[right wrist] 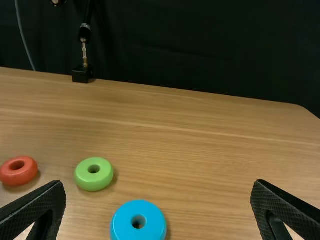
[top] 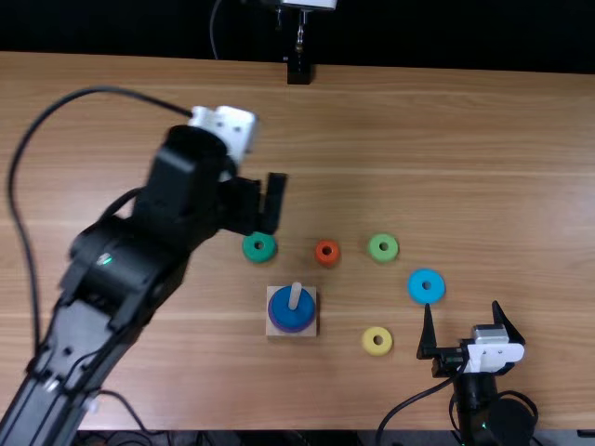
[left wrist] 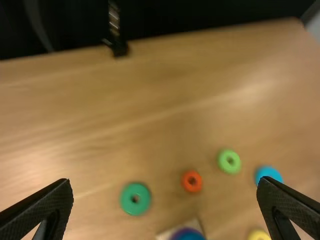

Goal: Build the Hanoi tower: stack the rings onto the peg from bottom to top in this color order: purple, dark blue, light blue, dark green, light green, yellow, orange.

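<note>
My left gripper (top: 270, 204) is raised above the table behind the peg base; in its own view the left gripper (left wrist: 165, 207) stands open. Near the right front, my right gripper (top: 468, 325) is open, also in its wrist view, the right gripper (right wrist: 158, 207). On the wooden base (top: 310, 322), the dark blue ring (top: 286, 314) lies over the purple ring (top: 281, 326) around the tilted-looking peg (top: 295, 295). Loose on the table lie the dark green ring (top: 251, 248), orange ring (top: 321, 257), light green ring (top: 377, 255), light blue ring (top: 417, 291) and yellow ring (top: 371, 347).
A black stand (top: 299, 71) is at the table's far edge. The left arm (top: 149, 242) spans the table's left side, with a cable looping beside it. Another cable (top: 409, 401) curves by the right arm.
</note>
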